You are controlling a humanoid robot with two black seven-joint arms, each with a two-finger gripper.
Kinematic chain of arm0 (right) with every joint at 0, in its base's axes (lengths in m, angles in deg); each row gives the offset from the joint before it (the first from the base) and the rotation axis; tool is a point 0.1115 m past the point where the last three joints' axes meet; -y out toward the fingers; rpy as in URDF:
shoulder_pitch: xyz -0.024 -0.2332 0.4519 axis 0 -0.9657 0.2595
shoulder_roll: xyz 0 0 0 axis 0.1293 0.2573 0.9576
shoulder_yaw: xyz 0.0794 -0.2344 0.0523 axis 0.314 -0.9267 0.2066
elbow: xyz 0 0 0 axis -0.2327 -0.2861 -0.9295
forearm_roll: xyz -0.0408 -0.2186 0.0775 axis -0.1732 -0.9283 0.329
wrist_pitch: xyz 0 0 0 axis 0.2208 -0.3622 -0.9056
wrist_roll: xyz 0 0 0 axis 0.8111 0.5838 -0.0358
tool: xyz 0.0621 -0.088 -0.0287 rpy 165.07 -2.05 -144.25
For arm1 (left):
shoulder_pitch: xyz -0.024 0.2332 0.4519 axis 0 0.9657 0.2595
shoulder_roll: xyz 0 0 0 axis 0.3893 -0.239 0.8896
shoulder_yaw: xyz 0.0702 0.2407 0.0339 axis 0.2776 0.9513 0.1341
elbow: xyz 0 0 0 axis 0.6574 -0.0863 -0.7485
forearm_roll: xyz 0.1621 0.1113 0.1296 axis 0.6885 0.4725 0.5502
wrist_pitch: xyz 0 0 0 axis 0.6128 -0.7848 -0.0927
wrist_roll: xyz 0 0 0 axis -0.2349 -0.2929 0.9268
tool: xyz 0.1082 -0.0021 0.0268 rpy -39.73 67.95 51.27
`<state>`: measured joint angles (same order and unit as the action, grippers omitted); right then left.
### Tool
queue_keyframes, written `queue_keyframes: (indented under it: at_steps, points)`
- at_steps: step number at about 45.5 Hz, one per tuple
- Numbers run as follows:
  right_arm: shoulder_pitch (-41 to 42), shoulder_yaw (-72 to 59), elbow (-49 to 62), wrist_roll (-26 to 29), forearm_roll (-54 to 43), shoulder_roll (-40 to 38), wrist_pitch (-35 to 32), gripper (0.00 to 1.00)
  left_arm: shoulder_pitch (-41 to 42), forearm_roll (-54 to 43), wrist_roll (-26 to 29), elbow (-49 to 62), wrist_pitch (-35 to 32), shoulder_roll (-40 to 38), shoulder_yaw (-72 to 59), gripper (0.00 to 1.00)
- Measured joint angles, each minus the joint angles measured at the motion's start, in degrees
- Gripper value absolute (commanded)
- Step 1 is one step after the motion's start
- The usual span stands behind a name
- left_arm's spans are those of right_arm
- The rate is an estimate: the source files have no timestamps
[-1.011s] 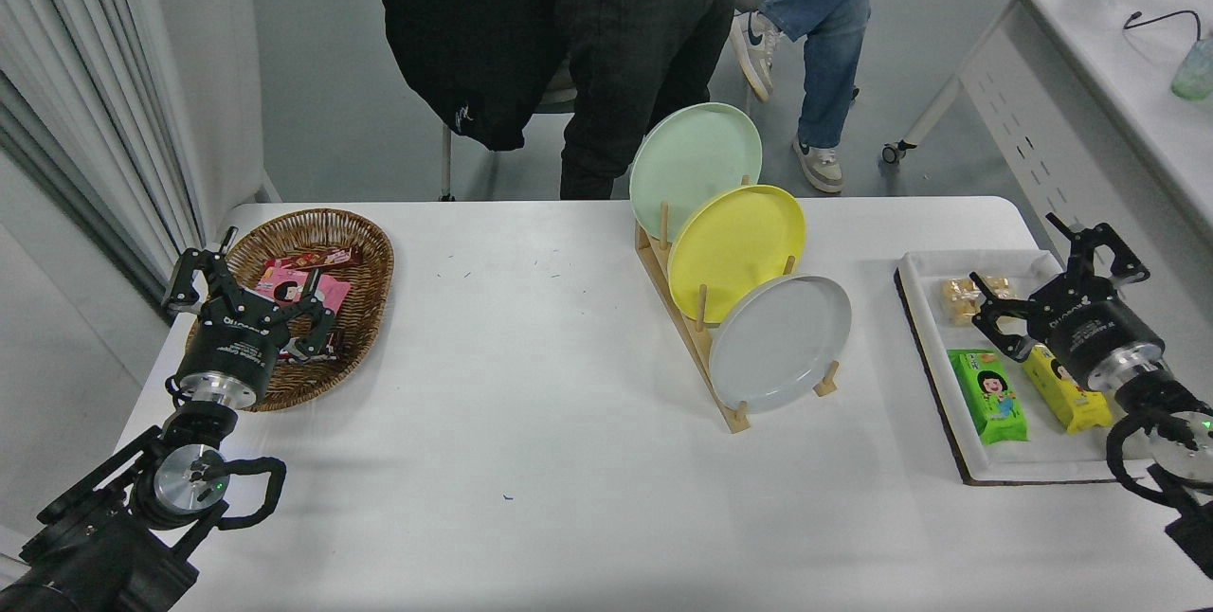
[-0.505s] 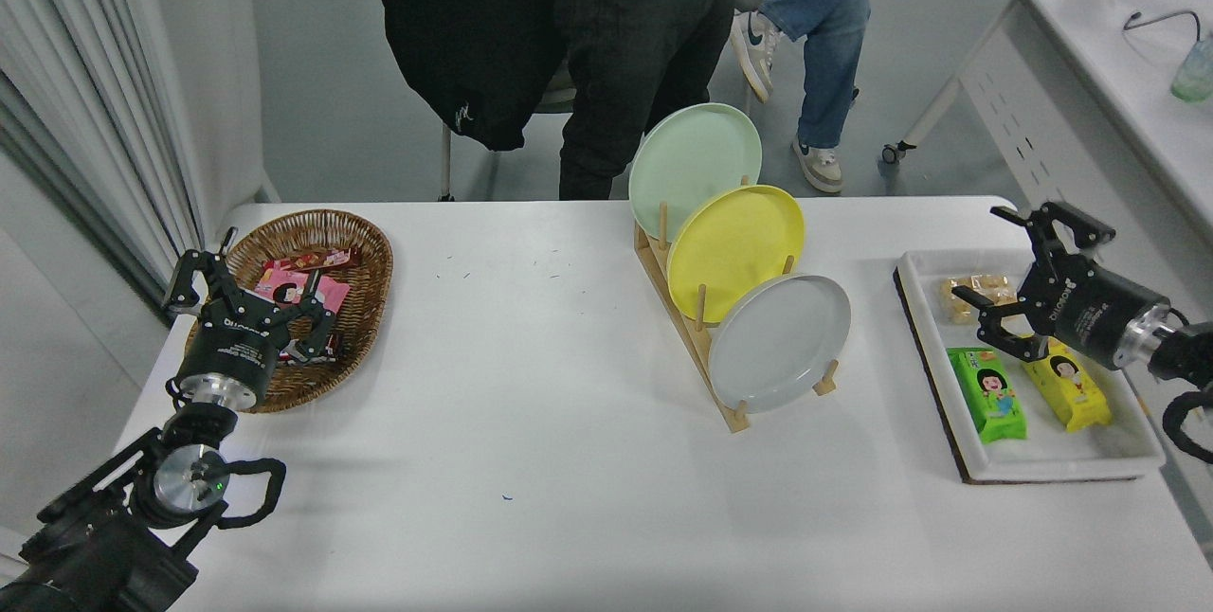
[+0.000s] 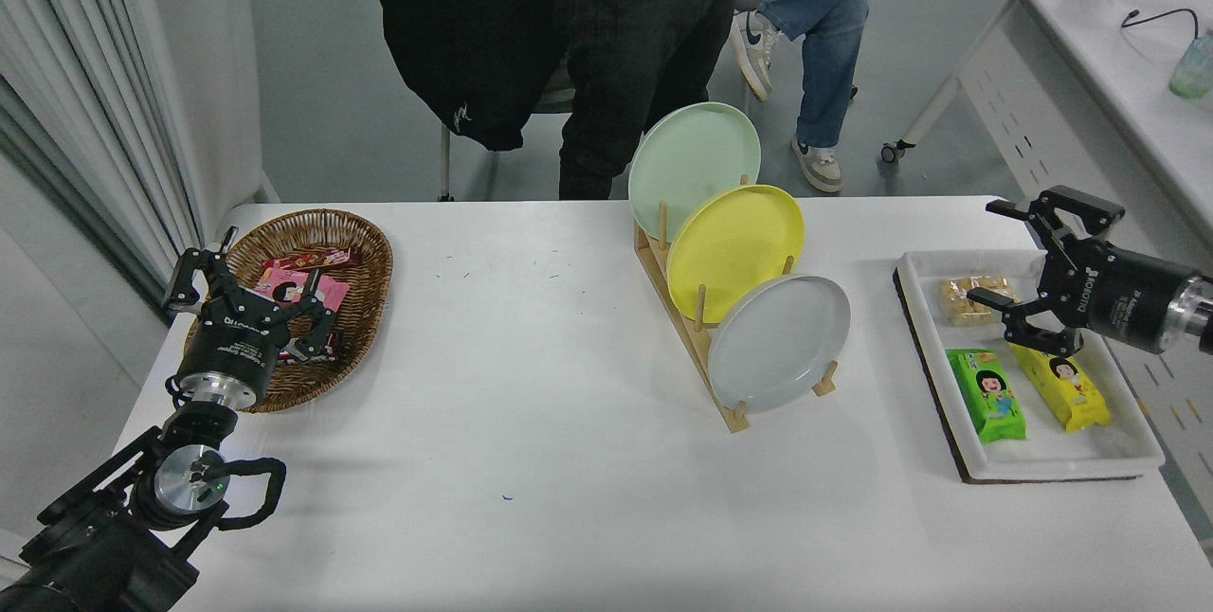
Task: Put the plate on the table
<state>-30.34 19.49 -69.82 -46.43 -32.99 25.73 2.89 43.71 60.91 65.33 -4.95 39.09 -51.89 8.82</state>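
Since the earlier frame, the right gripper [image 3: 1004,252] has been swung level — fingers spread, empty — above the tray [image 3: 1042,472]; the plate [image 3: 779,343] stays racked.

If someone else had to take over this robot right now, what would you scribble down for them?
Right gripper: open, empty, raised over the white tray at the table's right side, pointing left toward the rack.
Left gripper: open, empty, parked over the wicker basket.
The grey plate stands on edge in the wooden rack, nearest slot, in front of the yellow plate and the mint green plate.
Done: nothing yet; the plate is untouched.
Left: grasp the grey plate, lift it out, lay it on the table.
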Motion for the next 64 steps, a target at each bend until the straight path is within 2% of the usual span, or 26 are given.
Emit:
queue_keyframes:
  at_steps: [20, 31, 37, 49, 55, 64]
  points:
    - [12.03, -16.96, 0.02, -0.05, -0.08, 0.44, -0.29, 0.99, 0.00, -0.01, 0.00, 0.00, 0.00, 0.00, 0.00, 0.98]
    - [14.75, -20.70, -0.72, 0.02, 2.87, 2.48, 0.54, 0.99, 0.00, 0.00, 0.00, 0.00, 0.00, 0.00, 0.00, 0.98]
    - [15.61, -21.80, -2.11, 0.10, 4.33, 3.34, 5.38, 0.99, 0.00, 0.00, 0.00, 0.00, 0.00, 0.00, 0.00, 0.98]
    - [17.53, -25.53, -9.64, 0.64, 5.59, 4.08, 22.02, 0.99, 0.00, 0.00, 0.00, 0.01, 0.00, 0.00, 0.00, 0.98]
    - [18.20, -26.65, -14.89, 1.37, 6.08, 4.03, 25.54, 0.99, 0.00, 0.00, 0.00, 0.01, 0.00, 0.00, 0.00, 0.98]
    - [19.09, -27.78, -24.27, 2.47, 6.55, 2.60, 26.49, 0.99, 0.00, 0.00, 0.00, 0.02, 0.00, 0.00, 0.00, 0.98]
